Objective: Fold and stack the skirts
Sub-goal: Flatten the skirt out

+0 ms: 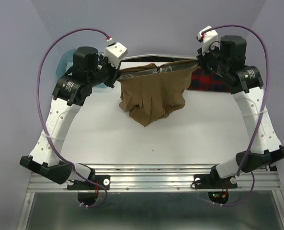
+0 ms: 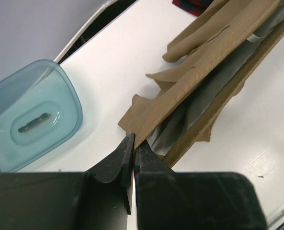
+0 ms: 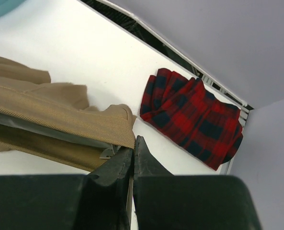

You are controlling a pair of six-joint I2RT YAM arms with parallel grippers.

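Tan-brown skirt (image 1: 153,96) hanging spread by its waistband, pale lining showing, red plaid skirt (image 3: 192,120) lying folded to its right.

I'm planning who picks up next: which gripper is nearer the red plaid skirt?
Right. The right gripper, gripping the tan skirt at one end, sits just beside the red plaid skirt; the left gripper grips its other end, by the teal tub.

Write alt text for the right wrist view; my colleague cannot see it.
The right gripper is shut on a corner of the tan-brown skirt, which stretches across the left of the frame with pale lining showing. The red plaid skirt lies bunched on the white table at right, and an edge of the teal tub shows top left.
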